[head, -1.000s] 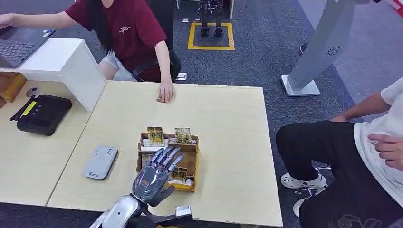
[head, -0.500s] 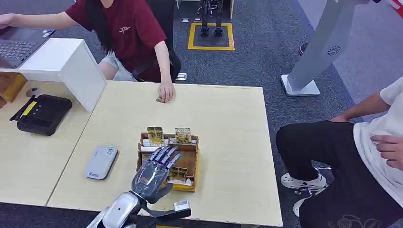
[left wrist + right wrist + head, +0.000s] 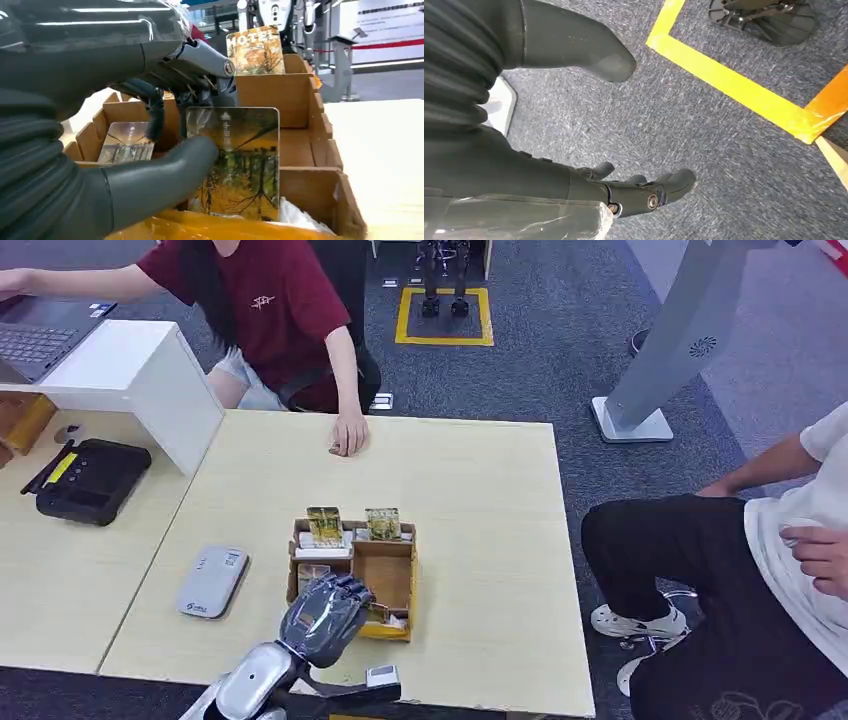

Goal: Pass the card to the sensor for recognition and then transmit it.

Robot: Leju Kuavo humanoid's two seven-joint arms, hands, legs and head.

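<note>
Pale wood counter (image 3: 480,500) carries everything: a cardboard box (image 3: 400,585) of cards stands toward its near edge, about midway along, and a grey sensor (image 3: 211,581) lies flat well apart from the box, toward the near left corner. Across the far edge a person's hand (image 3: 348,433) rests on the wood.

The left hand (image 3: 322,615) is curled down into the near part of the box. From the left wrist view its thumb (image 3: 165,172) presses the front of one card (image 3: 235,160) while the dark fingers (image 3: 200,92) close behind the card's top edge, so the card looks pinched and stands upright in the near compartment. The right hand (image 3: 644,192) hangs over the carpet with fingers loosely apart, holding nothing.

The step in hand is probably lifting that card out. To do it well, the pinch should stay firm and the pull go straight up, so the box walls and neighbouring cards are not dragged along; then the card's flat face can go to the sensor.

The card is glossy, with rounded corners and an autumn picture of yellow trees.
</note>
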